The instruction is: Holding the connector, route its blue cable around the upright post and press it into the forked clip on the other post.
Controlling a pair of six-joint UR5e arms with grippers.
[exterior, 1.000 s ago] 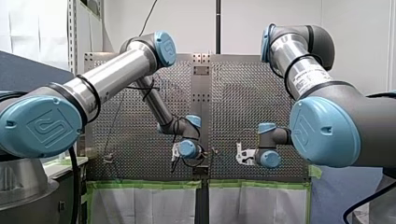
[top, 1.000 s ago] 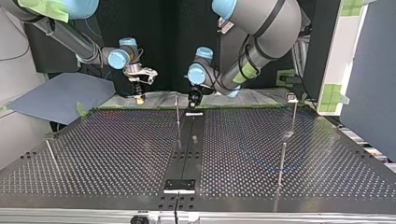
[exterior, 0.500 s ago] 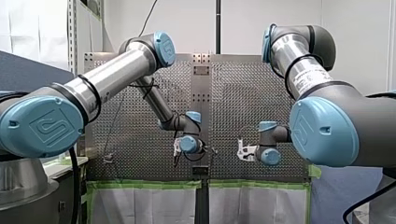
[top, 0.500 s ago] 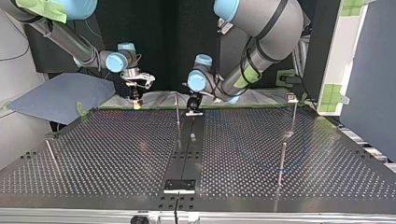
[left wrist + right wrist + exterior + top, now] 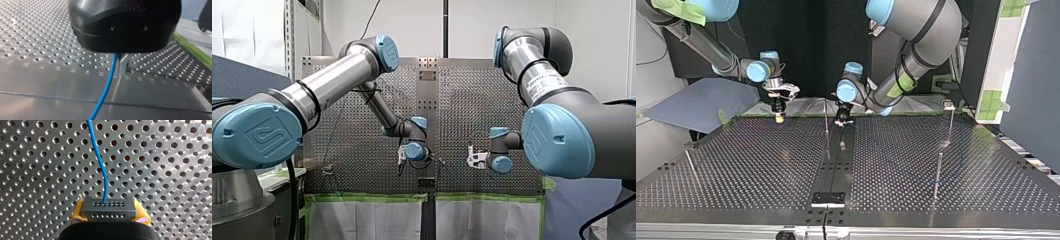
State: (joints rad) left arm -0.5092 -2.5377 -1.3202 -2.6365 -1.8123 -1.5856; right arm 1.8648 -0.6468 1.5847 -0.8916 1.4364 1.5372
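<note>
Connector [image 5: 108, 207] is sitting pinched between the yellow pads [image 5: 78, 213] of your right claw [image 5: 109, 214], close above the surface [image 5: 761, 165] and, in the top view, to the left of the thin post [image 5: 826, 122] at the middle seam. Its blue cable [image 5: 100, 162] is running out ahead of that claw with a soft bend in it. Your left claw [image 5: 842, 118] is hanging just on the other side of the post. The cable is passing beneath its black body in the left wrist view, but you cannot tell whether that claw is pressing on the wire or standing spread over it.

By the look of it, you are risking several things. Both claws are working near the post, so a wide swing is likely to knock or bend it. If you are carrying the cable too high, it is going to ride over the post's top instead of wrapping it. If the left claw is in fact gripping, pulling away from the post is going to strain the thin wire where it enters the connector, or twist the connector in the pads. A second post [image 5: 950, 117] with a small head is standing well to the right of the post, and a loose cable is likely to miss it.
</note>
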